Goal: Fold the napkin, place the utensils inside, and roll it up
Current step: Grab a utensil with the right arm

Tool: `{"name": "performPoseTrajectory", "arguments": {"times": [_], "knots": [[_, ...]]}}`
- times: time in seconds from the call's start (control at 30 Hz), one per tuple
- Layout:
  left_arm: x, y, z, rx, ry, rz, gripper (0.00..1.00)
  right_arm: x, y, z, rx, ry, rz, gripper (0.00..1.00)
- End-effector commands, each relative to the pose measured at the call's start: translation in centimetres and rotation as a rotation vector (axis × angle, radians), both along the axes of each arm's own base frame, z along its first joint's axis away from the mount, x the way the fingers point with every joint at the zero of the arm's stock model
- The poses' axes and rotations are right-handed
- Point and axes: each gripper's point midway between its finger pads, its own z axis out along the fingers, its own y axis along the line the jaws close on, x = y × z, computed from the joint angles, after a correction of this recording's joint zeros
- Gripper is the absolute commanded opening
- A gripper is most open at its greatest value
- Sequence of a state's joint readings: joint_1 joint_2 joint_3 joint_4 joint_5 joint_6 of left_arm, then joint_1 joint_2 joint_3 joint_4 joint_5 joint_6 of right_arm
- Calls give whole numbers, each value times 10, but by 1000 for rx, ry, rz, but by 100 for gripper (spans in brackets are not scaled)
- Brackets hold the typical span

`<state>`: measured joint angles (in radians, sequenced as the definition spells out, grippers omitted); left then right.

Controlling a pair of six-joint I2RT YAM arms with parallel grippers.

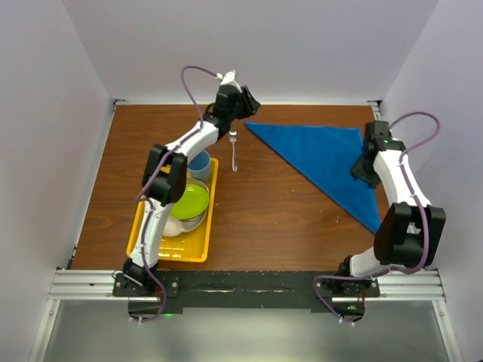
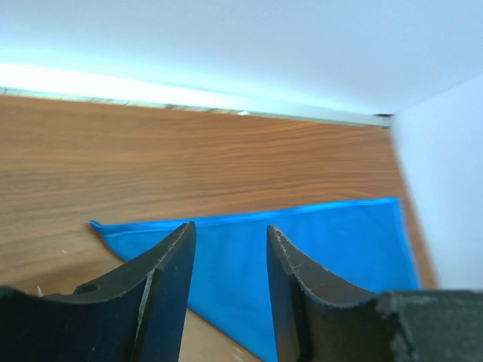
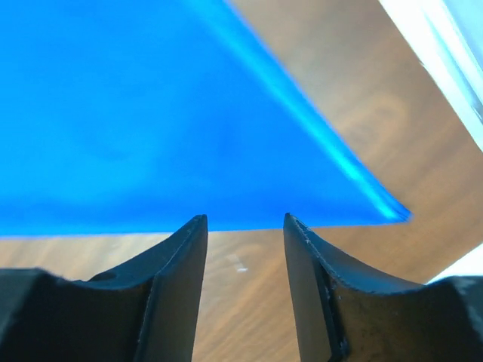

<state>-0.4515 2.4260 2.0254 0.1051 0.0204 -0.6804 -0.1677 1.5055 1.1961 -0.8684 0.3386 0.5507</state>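
Note:
The bright blue napkin lies flat on the wooden table, folded into a triangle, at the back right. It also shows in the left wrist view and the right wrist view. The small silver fork lies on the bare wood just left of the napkin's left tip. My left gripper hovers open and empty over that tip, jaws apart. My right gripper is open and empty above the napkin's right edge, with bare wood between its jaws.
A yellow tray at the front left holds a small blue cup, a green plate and a white bowl. White walls enclose the table at the back and on both sides.

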Motion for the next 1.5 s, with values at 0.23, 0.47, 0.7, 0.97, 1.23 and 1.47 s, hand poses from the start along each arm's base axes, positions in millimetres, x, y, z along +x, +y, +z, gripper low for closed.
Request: {"name": "performPoseTrajectory", "arguments": {"times": [0.23, 0.47, 0.7, 0.97, 1.23, 1.47], "knots": [[-161, 83, 231, 69, -35, -52, 51, 76, 194, 28, 120, -167, 636, 74], [-329, 135, 182, 75, 107, -186, 56, 119, 299, 18, 207, -152, 887, 96], [-430, 179, 196, 68, 64, -206, 57, 155, 376, -4, 165, -153, 993, 92], [-448, 202, 197, 98, 89, -129, 56, 184, 415, -27, 144, -212, 966, 64], [-442, 199, 192, 142, 124, -150, 55, 201, 426, -49, 47, -231, 1061, 53], [-435, 198, 193, 161, 114, -149, 55, 208, 434, -67, 24, -231, 1078, 42]]}}
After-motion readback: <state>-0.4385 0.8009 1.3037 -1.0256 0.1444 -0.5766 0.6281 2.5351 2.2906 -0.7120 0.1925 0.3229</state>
